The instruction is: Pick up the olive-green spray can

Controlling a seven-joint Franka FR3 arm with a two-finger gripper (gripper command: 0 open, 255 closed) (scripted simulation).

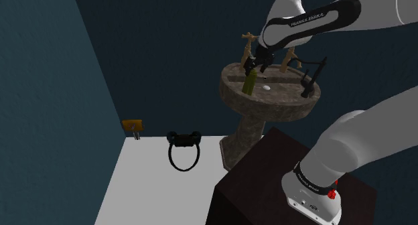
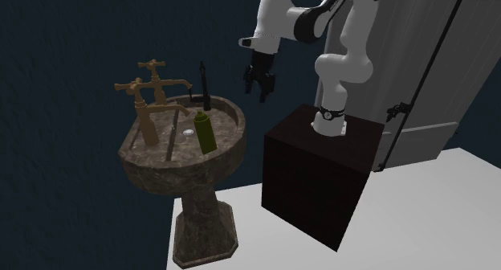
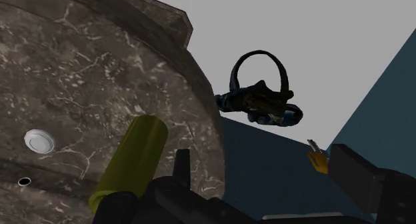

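So the olive-green spray can [image 2: 205, 132] sits inside the basin of a dark marbled pedestal sink [image 2: 152, 165]. It's roughly upright with a slight lean, cap end up, close to the rim on the side nearest the robot's stand [image 2: 321, 180]. The claw [image 2: 258, 83] hangs in the air above that side of the sink. In the second exterior view it's higher than the can and off to its right, not touching it. Its two fingers are spread apart with nothing in between. From the wrist view the can runs along just beside one black finger [image 3: 181, 164] rather than between the pair, with the white drain [image 3: 38, 141] a bit further over in the bowl.

Other stuff around: brass-coloured taps [image 2: 148, 92] at the back of the sink, and a thin black object [image 2: 203, 82] standing on the rim behind the can; can't tell what it is. On the pale floor [image 1: 147, 190] beside the pedestal there's a black ring-shaped thing [image 1: 184, 148], sort of like a headset, and a small orange-brown item [image 1: 132, 125] near the blue wall. A grey door [image 2: 433, 59] stands behind the arm.
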